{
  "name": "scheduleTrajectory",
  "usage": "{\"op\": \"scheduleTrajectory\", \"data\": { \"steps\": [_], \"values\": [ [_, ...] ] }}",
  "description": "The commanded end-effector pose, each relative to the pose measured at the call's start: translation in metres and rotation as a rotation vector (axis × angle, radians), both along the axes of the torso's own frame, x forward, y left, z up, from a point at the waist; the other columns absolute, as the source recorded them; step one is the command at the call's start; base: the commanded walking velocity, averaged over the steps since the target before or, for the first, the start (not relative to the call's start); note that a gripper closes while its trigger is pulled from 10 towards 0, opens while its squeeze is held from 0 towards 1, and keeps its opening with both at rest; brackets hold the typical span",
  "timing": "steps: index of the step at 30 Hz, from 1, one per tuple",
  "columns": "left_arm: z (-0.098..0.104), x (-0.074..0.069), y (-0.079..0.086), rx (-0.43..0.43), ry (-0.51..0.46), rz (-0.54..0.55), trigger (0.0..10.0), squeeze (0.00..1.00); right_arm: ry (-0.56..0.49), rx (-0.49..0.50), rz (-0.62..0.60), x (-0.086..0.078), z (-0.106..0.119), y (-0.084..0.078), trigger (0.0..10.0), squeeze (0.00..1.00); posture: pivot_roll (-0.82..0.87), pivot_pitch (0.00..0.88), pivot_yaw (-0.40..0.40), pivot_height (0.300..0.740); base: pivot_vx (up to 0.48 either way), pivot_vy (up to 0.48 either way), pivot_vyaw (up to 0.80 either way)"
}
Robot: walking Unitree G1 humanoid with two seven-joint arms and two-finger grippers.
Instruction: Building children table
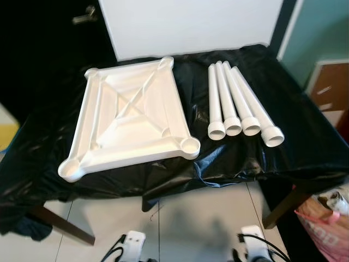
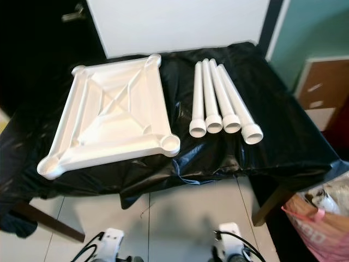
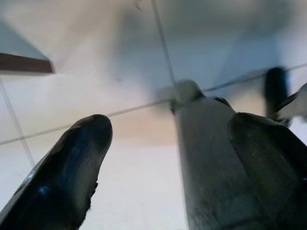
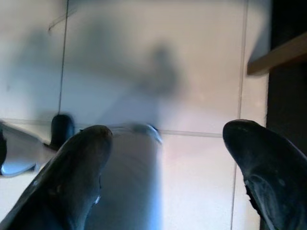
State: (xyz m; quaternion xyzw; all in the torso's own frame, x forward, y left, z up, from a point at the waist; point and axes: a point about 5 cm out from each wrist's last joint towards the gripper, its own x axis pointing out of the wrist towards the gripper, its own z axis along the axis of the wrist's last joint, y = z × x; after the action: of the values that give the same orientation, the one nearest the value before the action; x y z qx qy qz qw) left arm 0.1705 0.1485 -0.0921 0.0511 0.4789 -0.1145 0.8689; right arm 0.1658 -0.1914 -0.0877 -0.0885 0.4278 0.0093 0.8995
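White tabletop (image 1: pixel 131 117) lay upside down at centre-left on black-covered table (image 1: pixel 305 147); four white legs (image 1: pixel 240 103) sat side by side at centre-right, apart from it. Left gripper (image 3: pixel 168 139) and right gripper (image 4: pixel 163 143) hung released, fingers spread, over tiled floor (image 1: pixel 191 218).

Lighting: even indoor light from above, moderately bright. White tabletop (image 1: pixel 131 117) and four white legs (image 1: pixel 240 103) bloom slightly, ribs and edges softened by overexposure. Black plastic sheet (image 1: pixel 305 147) carries scattered specular highlights along its creases, strongest at centre near the front edge; upper left of both eye frames falls to near-black with little detail. Tiled floor (image 1: pixel 202 218) shows soft, diffuse shadows at lower centre. Eye views mildly soft overall, with fine noise. Wrist views: black fingers (image 3: pixel 62 177) close and out of focus, faint sheen on them; floor tiles behind blurred, grey shadows spread across them.
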Motion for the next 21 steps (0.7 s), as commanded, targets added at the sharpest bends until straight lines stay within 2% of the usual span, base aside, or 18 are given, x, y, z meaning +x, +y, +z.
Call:
{"op": "scheduleTrajectory", "data": {
  "steps": [1, 6, 21],
  "values": [
    [-0.0054, -0.0119, -0.0027, -0.004, 0.045, 0.003, 10.0, 0.00, 0.042, 0.002, -0.017, -0.0107, -0.0047, -0.0028, 10.0, 0.00, -0.12, 0.000, 0.072, 0.740, 0.000, 0.428, 0.00],
    [-0.0058, -0.0131, -0.0027, -0.003, 0.046, 0.002, 10.0, 0.00, 0.041, 0.002, -0.017, -0.0108, -0.0045, -0.0039, 10.0, 0.00, -0.12, 0.000, 0.072, 0.740, 0.000, 0.429, 0.00],
    [-0.0055, -0.0127, -0.0027, 0.011, 0.035, -0.022, 10.0, 0.00, 0.050, 0.000, -0.006, -0.0120, -0.0051, -0.0041, 10.0, 0.00, -0.11, 0.000, 0.071, 0.740, 0.000, 0.000, 0.00]
  ]
}}
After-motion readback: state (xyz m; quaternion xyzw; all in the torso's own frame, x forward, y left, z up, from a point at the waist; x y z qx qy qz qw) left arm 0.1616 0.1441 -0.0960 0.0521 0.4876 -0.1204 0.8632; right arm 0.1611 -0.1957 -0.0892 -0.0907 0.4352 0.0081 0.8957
